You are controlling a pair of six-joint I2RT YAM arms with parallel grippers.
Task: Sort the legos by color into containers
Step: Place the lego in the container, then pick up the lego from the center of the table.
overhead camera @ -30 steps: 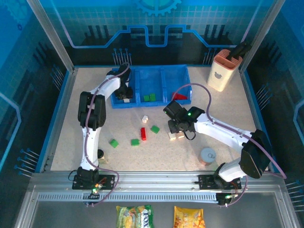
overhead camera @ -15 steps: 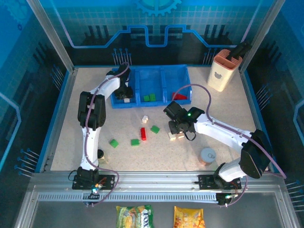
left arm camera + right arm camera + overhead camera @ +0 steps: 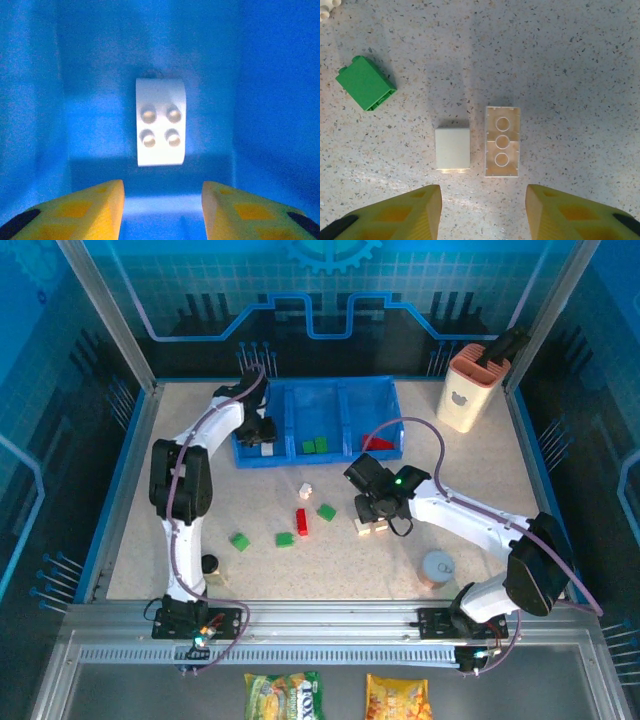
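Note:
The blue tray (image 3: pixel 318 398) with three compartments lies at the back. My left gripper (image 3: pixel 263 436) hangs open over its left compartment, above a white four-stud lego (image 3: pixel 160 121) resting on the tray floor (image 3: pixel 100 125). Two green legos (image 3: pixel 315 445) sit in the middle compartment and a red one (image 3: pixel 378 443) in the right. My right gripper (image 3: pixel 482 210) is open just above two pale legos on the table: a cream block (image 3: pixel 452 148) and an upside-down white brick (image 3: pixel 502 141). Loose on the table are a red lego (image 3: pixel 301 522), green ones (image 3: pixel 327 511) (image 3: pixel 285 539) (image 3: pixel 239 541) and a small white one (image 3: pixel 306 490).
A peach-and-white holder (image 3: pixel 472 388) stands at the back right. A silver can (image 3: pixel 437 567) sits near the right arm's base and a small black cylinder (image 3: pixel 209 563) near the left arm's base. A green lego (image 3: pixel 365 82) lies left of the cream block.
The left arm's elbow has swung to the left while its gripper stays over the tray's left compartment. The right arm has not moved.

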